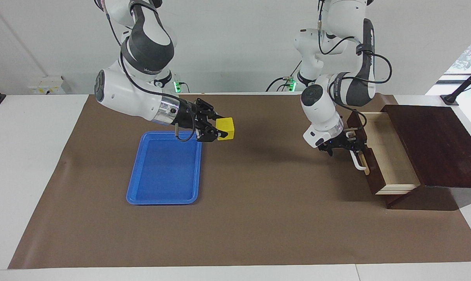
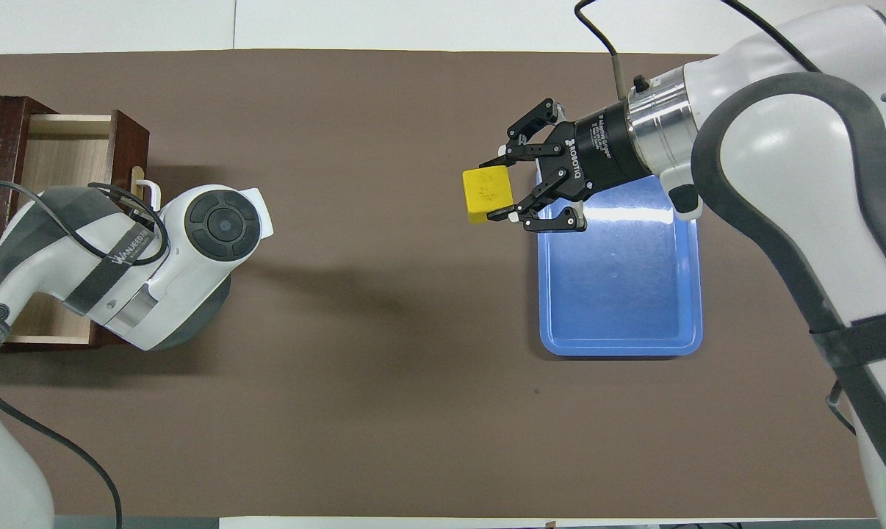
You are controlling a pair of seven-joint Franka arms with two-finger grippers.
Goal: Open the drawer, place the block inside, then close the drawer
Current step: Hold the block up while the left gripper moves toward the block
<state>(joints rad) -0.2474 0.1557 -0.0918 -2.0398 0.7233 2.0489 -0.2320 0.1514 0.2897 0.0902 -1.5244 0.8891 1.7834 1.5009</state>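
Note:
My right gripper [image 1: 222, 127] is shut on the small yellow block [image 1: 228, 125] and holds it in the air over the brown mat, just beside the blue tray's end farthest from the robots. The gripper [image 2: 496, 188] and the block [image 2: 485, 192] also show in the overhead view. The dark brown drawer [image 1: 389, 156] stands pulled out of its dark cabinet [image 1: 434, 144] at the left arm's end of the table, its pale interior [image 2: 61, 150] empty. My left gripper [image 1: 354, 144] is at the drawer's white bar handle [image 1: 359, 163], its fingers open.
An empty blue plastic tray [image 1: 163, 201] lies on the brown mat [image 1: 266, 203] toward the right arm's end of the table; it also shows in the overhead view [image 2: 619, 348]. The left arm's wrist [image 2: 193, 242] covers the drawer's front from above.

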